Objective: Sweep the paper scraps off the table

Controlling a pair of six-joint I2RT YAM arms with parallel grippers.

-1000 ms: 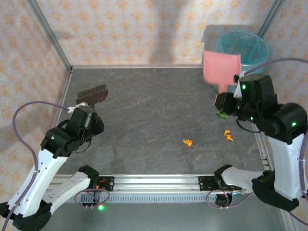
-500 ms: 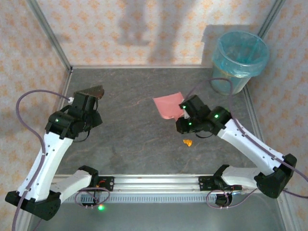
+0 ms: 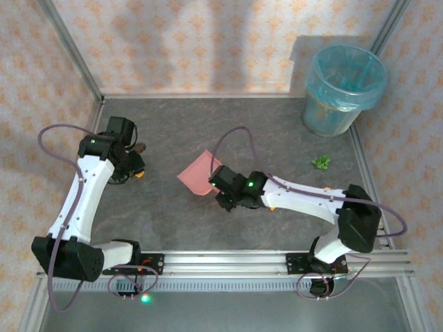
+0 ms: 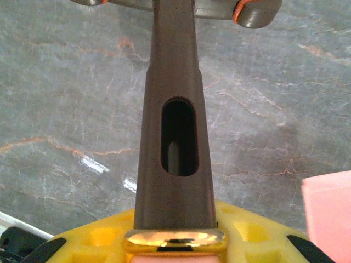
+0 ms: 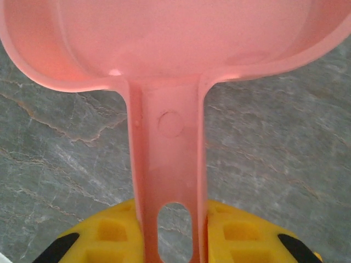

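One green paper scrap (image 3: 320, 162) lies on the table (image 3: 277, 131) toward the right side, near the foot of the blue-lined bin (image 3: 339, 114) in the far right corner and well apart from both grippers. A speck of orange (image 3: 271, 207) peeks out at the near edge of the right arm. It is too small to tell whether it is a scrap.

From above, the pink dustpan (image 3: 197, 174) sits around the middle of the table, left of centre, with its pan toward the left arm. The right gripper (image 3: 220, 188) is at its handle end. The right wrist view gives what the overhead camera cannot. The right gripper (image 5: 173, 233) is narrowly closed on the dustpan (image 5: 164, 49), its yellow fingers (image 5: 109, 238) pressed to either side of the flat pink handle just by the hanging hole. The empty pan spreads out ahead. Whether the pan's lip touches the table cannot be told.

On the left side, the overhead view shows the left gripper (image 3: 131, 158) pointing down, with just a brown tip of the hand brush (image 3: 142, 147) sticking out beside it. The left wrist view makes the hold clear. The left gripper (image 4: 174, 227) is clamped narrowly on the dark brown brush (image 4: 175, 82) handle near its slotted end. A corner of the dustpan (image 4: 329, 213) shows at the lower right of that view. Grey veined table (image 4: 66, 98) lies beyond.
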